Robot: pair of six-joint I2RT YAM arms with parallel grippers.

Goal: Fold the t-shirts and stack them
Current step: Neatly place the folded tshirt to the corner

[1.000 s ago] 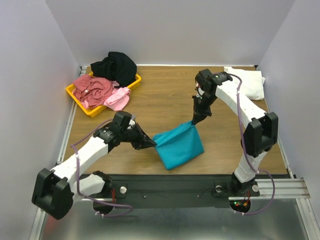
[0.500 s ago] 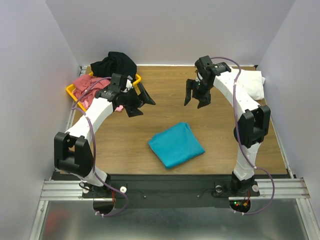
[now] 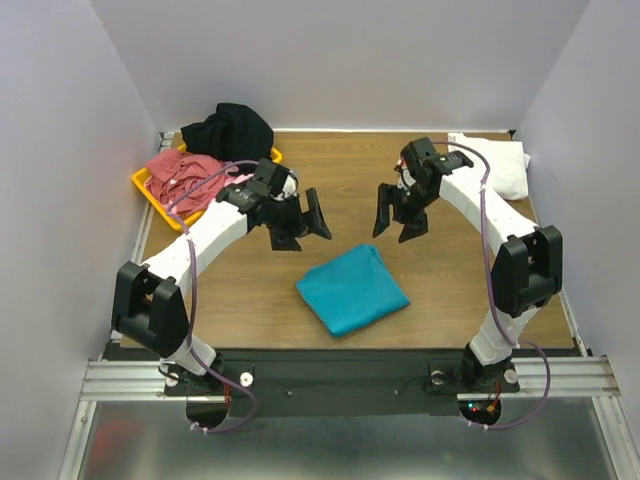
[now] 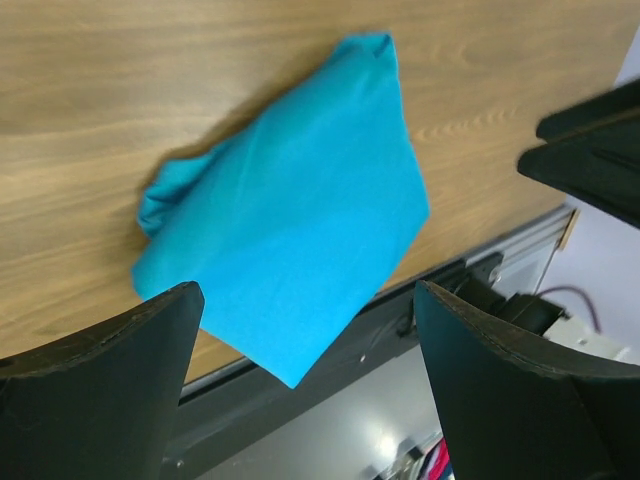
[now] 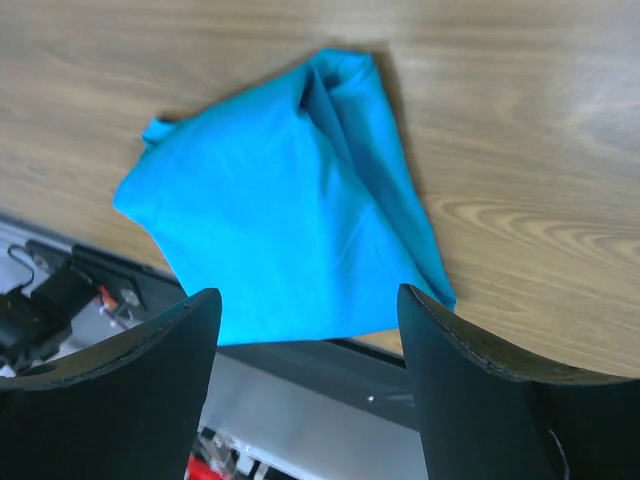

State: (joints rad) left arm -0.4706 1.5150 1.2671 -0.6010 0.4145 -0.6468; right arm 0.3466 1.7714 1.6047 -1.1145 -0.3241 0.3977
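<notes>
Teal t-shirt (image 3: 352, 290), folded into a compact bundle, is laid flat on the wooden table (image 3: 450, 270) near its front edge. Left gripper (image 3: 303, 228) and right gripper (image 3: 399, 218) are shown raised above it, jaws spread wide, with nothing gripped and the cloth untouched.

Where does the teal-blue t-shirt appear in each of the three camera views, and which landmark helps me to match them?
Top external: the teal-blue t-shirt lies folded at low centre, near the table's front edge.
Left wrist: it sits mid-picture, one corner pointing down toward that edge.
Right wrist: it lies centre-left and fills much of the frame.
Shared landmark: the wooden table, whose front edge passes close by the shirt in all three.
</notes>
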